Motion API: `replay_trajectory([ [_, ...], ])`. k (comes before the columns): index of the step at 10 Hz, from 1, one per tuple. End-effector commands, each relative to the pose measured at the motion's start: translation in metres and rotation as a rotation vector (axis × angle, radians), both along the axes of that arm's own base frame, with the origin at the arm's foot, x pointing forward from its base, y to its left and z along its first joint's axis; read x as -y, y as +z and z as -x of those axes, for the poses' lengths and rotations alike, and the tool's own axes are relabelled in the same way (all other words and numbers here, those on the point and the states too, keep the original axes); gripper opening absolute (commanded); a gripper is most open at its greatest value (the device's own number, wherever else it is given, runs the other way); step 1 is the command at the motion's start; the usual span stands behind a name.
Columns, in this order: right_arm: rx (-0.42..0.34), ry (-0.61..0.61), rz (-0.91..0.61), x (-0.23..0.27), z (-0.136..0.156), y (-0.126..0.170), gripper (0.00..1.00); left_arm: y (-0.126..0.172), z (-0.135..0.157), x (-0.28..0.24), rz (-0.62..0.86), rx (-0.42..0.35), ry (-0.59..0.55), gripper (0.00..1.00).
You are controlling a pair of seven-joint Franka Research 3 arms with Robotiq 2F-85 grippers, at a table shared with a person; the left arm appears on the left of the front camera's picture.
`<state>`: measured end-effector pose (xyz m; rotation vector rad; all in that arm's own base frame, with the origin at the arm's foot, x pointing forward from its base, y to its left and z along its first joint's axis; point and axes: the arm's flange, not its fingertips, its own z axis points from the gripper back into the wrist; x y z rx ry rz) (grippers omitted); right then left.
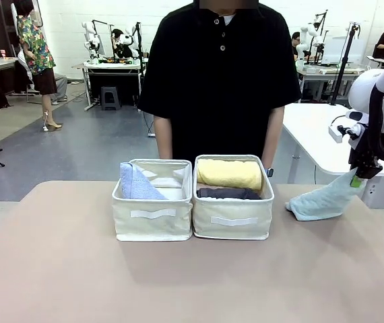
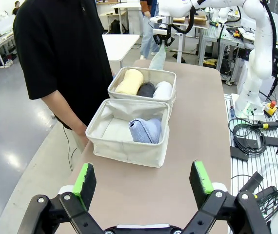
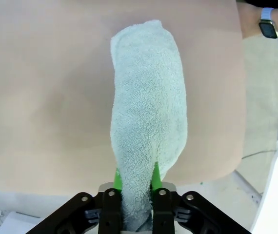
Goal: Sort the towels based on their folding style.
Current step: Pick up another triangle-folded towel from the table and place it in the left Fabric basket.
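Terry cloth is caught in the grip of the right hand [image 1: 357, 180]: the teal towel [image 1: 323, 198] hangs from it at the right edge of the front view, and its lower end seems to rest on the table [image 1: 57, 269] beside the right bin [image 1: 234, 222]. In the right wrist view the green pads [image 3: 117, 179] are shut tight on one narrow end only. That thin pinch is the main worry, since the cloth could slip out during a fast swing, or the fold could fall open under its own weight and no longer match its kind. The likely goal is the left bin [image 1: 153, 222] at the centre of the frame, where the folded blue towel [image 1: 137, 183] leans against the left wall with room beside it. To get there the load must cross the right bin, which holds the yellow towel [image 1: 229, 173], the grey towel [image 1: 229, 193] and the white towel [image 2: 162, 90], all rolled. A low carry could snag the dangling end on a rim or drag a roll out. The person [image 1: 219, 81] stands just behind both bins, forearms close to the far rims. The left hand [image 2: 144, 180] hovers wide open over the near table, clear of the path.
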<state>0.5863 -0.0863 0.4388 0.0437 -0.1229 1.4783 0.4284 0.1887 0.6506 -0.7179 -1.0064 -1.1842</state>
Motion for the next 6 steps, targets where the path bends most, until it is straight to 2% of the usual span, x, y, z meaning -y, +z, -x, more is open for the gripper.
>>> replay_trajectory([
  [1, -0.005, 0.004, -0.009, 0.001, -0.003, 0.008, 0.0, 0.001, 0.002, 0.002, -0.001, 0.004, 0.011, 1.0],
  [2, -0.008, 0.016, -0.033, 0.0, 0.002, 0.017, 0.0, 0.001, 0.002, 0.002, -0.001, 0.004, 0.011, 1.0],
  [3, 0.016, 0.001, -0.08, -0.003, 0.015, 0.042, 0.0, 0.001, 0.002, 0.002, -0.001, 0.004, 0.011, 1.0],
  [4, 0.043, -0.054, -0.134, -0.009, 0.036, 0.087, 0.0, 0.001, 0.002, 0.002, -0.001, 0.004, 0.011, 1.0],
  [6, 0.156, -0.063, -0.217, -0.02, 0.094, 0.194, 0.0, 0.001, 0.002, 0.002, -0.001, 0.004, 0.011, 1.0],
])
